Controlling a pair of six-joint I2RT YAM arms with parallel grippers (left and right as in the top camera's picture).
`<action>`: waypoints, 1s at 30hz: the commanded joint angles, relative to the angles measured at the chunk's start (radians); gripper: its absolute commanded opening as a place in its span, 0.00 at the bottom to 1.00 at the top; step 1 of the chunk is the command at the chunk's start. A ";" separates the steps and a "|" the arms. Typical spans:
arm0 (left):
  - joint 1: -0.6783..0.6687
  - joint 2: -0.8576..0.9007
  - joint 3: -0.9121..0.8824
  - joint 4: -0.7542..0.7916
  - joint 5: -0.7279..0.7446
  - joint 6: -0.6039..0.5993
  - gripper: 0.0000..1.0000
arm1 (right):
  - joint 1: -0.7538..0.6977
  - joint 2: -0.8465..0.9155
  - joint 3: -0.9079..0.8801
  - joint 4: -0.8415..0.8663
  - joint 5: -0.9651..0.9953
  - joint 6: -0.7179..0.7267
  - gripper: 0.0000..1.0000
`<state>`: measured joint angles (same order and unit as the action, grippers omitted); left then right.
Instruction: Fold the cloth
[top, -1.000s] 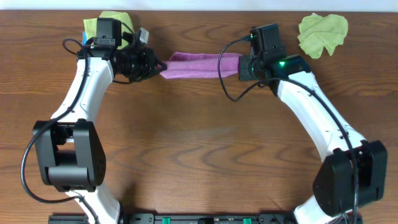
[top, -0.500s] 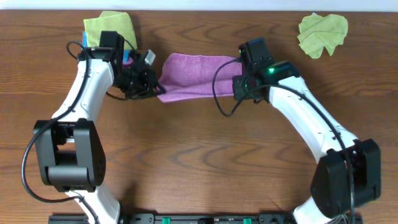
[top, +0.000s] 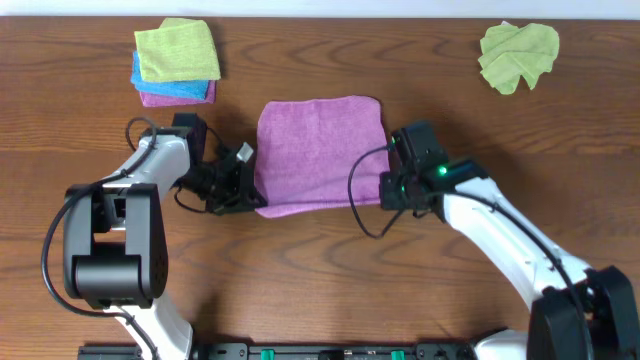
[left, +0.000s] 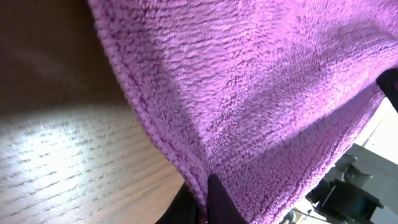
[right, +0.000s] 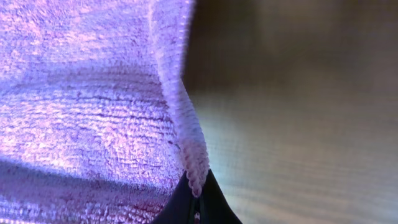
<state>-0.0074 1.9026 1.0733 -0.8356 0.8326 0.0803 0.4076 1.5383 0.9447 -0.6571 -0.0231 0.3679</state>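
Observation:
A purple cloth (top: 318, 152) lies spread across the middle of the wooden table, its near edge lifted. My left gripper (top: 252, 192) is shut on the cloth's near left corner; the left wrist view shows the hem (left: 180, 149) pinched between the fingers (left: 205, 202). My right gripper (top: 386, 190) is shut on the near right corner; the right wrist view shows the hem (right: 186, 137) clamped between its fingers (right: 196, 202).
A stack of folded cloths, green on blue on purple (top: 176, 60), sits at the far left. A crumpled green cloth (top: 517, 54) lies at the far right. Bare table (top: 320, 280) lies toward the front.
Both grippers pulled the cloth's edge toward the front of the table. The cloth went from a narrow bunched strip at the back to a wide spread sheet.

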 joint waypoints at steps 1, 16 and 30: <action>0.013 -0.003 -0.058 0.006 -0.019 0.021 0.06 | 0.025 -0.032 -0.058 0.000 0.041 0.060 0.01; 0.014 -0.126 -0.164 0.000 -0.040 -0.006 0.06 | 0.090 -0.088 -0.136 -0.018 0.099 0.156 0.01; 0.013 -0.306 -0.163 0.346 -0.127 -0.352 0.06 | 0.085 -0.128 -0.136 0.287 0.233 0.105 0.01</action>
<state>-0.0013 1.5974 0.9104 -0.5179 0.7364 -0.1959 0.4950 1.3952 0.8150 -0.3843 0.1310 0.4965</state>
